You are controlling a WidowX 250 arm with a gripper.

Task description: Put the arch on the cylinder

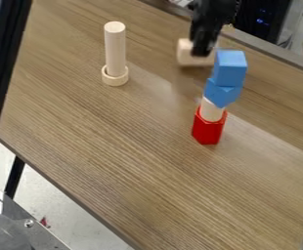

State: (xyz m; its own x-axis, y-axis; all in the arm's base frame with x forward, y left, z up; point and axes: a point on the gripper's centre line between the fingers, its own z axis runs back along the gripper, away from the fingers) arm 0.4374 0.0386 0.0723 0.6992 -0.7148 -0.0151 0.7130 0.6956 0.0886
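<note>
A: Where's the arch?
B: Upper right of the frame, I think: that pale wooden block [185,58] on the table [115,146], partly behind the black two-finger gripper [202,52].
A: Open or closed?
B: Can't tell; nor whether it has hold of the block.
A: How will it handle?
B: Light, stiff, hardly fragile, perhaps slippery. I'd grip opposite sides, high up, leaving its underside free.
A: And the cylinder?
B: Probably the tall pale wooden one [115,49], upper left. Narrow top, easily tipped.
</note>
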